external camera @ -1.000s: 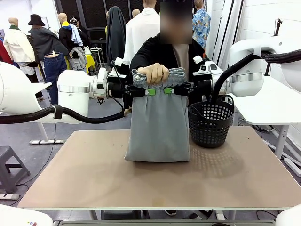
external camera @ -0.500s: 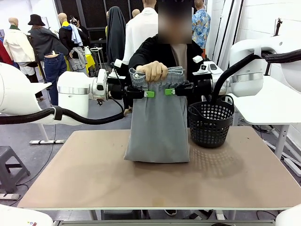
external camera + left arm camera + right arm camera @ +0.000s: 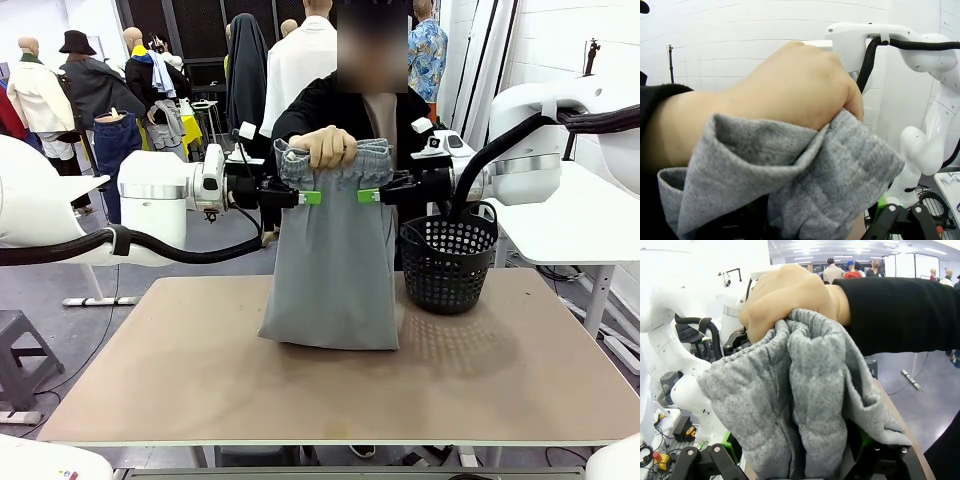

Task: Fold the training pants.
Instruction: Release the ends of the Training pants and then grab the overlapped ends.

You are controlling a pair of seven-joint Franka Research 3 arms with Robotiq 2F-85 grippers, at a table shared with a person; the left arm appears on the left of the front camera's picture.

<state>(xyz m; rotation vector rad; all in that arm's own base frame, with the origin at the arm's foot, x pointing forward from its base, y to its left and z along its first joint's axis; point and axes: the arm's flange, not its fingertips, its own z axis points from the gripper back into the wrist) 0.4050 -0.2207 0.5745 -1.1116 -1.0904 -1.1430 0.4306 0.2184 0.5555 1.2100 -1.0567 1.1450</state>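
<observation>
Since a second earlier the left gripper (image 3: pixel 311 197) and right gripper (image 3: pixel 367 196) had been drawn slightly apart in the front view, at the training pants (image 3: pixel 330 270) hung from the person's hand (image 3: pixel 323 150) onto the table (image 3: pixel 200 380); in the left, then the right wrist view, the fingers were hidden by cloth, so spread or pinching could not be told, and the waistband was judged best kept level.
</observation>
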